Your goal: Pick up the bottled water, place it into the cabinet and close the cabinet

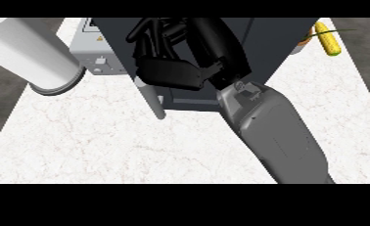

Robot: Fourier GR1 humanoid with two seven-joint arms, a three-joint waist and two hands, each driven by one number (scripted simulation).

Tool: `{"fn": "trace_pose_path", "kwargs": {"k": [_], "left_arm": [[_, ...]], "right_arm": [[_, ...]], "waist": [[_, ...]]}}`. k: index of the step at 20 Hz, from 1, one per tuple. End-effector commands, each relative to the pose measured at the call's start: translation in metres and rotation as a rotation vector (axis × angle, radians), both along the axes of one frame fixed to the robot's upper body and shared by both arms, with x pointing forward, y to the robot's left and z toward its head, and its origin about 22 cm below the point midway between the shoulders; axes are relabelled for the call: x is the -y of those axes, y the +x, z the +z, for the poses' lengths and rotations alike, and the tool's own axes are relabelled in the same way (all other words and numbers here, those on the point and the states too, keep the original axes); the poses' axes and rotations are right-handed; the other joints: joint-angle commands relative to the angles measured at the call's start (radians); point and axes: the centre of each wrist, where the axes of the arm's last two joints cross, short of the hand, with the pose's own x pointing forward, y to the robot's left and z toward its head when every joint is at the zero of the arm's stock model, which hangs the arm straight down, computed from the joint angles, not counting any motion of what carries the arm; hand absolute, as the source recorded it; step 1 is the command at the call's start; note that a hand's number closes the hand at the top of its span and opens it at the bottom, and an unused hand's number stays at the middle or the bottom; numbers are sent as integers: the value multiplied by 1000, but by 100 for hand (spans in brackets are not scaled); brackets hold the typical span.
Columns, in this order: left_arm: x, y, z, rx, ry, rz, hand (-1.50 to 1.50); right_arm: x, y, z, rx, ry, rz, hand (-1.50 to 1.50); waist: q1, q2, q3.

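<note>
Right hand point(168, 71) sits at centre of view, up against the dark cabinet point(278, 44) face. Its grey forearm point(278, 137) comes in from 5 o'clock. Palm faces left, fingers point(148, 36) curl upward toward 12 o'clock, thumb points left at the hand's lower left. Fingers are bent, but can't tell whether they close on anything; the hand covers whatever is behind it.

Bottle: not visible anywhere. Can't tell whether it's in the hand or in the cabinet.

Cabinet fills the upper middle, from 11 to 1 o'clock, standing on the white marble worktop point(108, 142). A pale vertical handle point(151, 100) shows at its lower left edge, just at 7 o'clock from the hand.

A white-grey cylinder stands on the worktop at 9–10 o'clock, end rim toward centre; the left hand is out of frame.

Behind the cabinet at 10 o'clock, a light grey appliance point(94, 54) with small controls. Corn cob point(327, 39) lies at 2 o'clock on the worktop, well apart from the hand.
</note>
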Motion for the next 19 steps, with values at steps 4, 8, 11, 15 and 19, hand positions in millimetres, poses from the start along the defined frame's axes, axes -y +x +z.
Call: {"fn": "trace_pose_path", "kwargs": {"k": [4, 8, 11, 15, 19], "left_arm": [[-12, -4, 4, 8, 15, -7, 150], [-7, -3, 7, 8, 0, -12, 150], [-11, 9, 11, 20, -3, -20, 150], [-7, 8, 6, 25, -5, -42, 150], [-13, 7, 12, 20, 6, -48, 150]], "right_arm": [[3, 54, -31, -56, -38, -28, 150], [3, 64, -37, -66, -46, -92, 150], [7, 74, -34, -46, -69, -96, 150], [23, 79, -62, -77, -72, -111, 150], [17, 83, -51, -79, -75, -136, 150]], "waist": [[7, 6, 0], [11, 8, 0], [11, 16, -1], [17, 19, -1], [24, 14, -1]]}}
